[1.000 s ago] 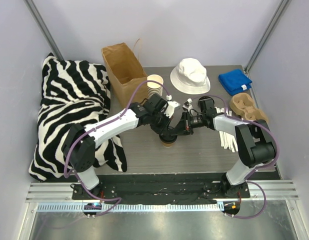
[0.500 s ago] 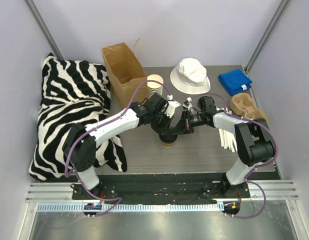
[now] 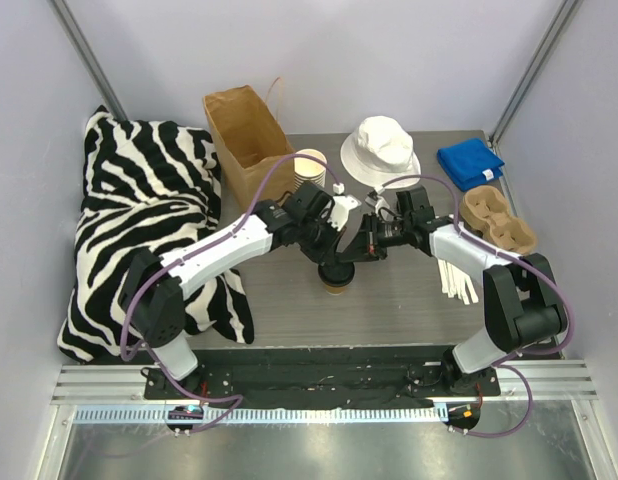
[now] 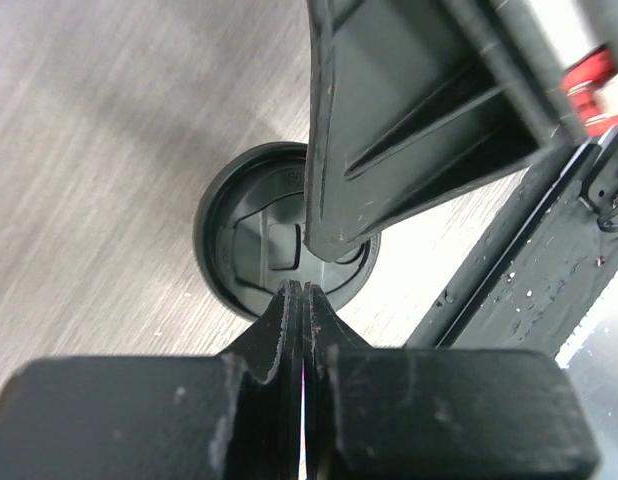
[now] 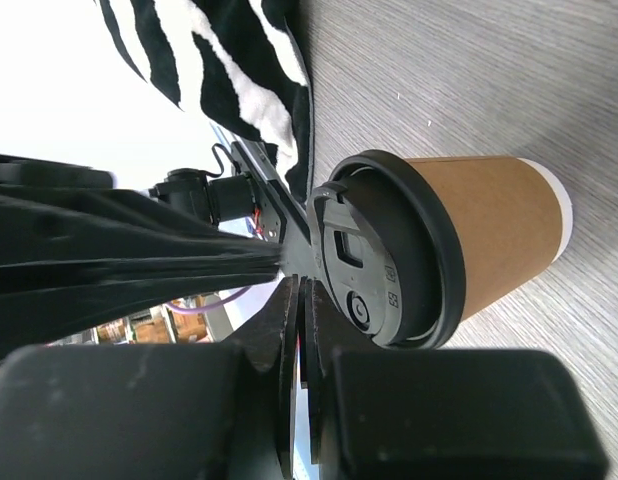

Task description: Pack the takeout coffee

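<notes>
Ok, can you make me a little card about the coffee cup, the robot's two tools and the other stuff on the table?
coffee cup: upright on the table, black lid on
left tool: shut, tip over the lid's edge, holding nothing
right tool: shut, tip over the lid too, holding nothing
paper bag: open, standing at the back left, cup not in it yet
cup tray: far right, no cup in it
also there: stack of cups, white hat, blue cloth, zebra pillow

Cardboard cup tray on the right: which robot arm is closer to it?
Right. The right arm runs just beside the cup tray; the left arm lies beyond the takeout coffee, mid-table.
</notes>
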Controlling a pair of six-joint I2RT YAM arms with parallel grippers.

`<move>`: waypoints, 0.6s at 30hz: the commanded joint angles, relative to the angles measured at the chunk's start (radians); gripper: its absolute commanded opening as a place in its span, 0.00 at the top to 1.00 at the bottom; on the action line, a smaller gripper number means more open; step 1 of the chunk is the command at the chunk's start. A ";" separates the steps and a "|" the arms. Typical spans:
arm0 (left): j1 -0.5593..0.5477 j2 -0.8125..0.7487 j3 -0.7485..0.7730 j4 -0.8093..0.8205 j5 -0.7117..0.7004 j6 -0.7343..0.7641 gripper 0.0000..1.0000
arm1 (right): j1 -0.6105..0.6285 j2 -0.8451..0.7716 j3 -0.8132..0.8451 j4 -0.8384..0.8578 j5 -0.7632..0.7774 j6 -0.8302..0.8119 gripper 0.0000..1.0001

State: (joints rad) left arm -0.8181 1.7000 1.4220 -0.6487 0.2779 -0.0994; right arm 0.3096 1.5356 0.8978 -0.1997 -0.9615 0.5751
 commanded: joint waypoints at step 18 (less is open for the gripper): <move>0.004 0.016 0.040 -0.026 -0.154 0.023 1.00 | 0.029 0.081 0.009 -0.043 0.104 -0.092 0.94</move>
State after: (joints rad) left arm -0.8181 1.7042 1.4246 -0.6865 0.1337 -0.0929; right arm 0.3351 1.5829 0.8898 -0.2226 -0.9276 0.5259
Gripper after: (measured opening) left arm 0.013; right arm 0.073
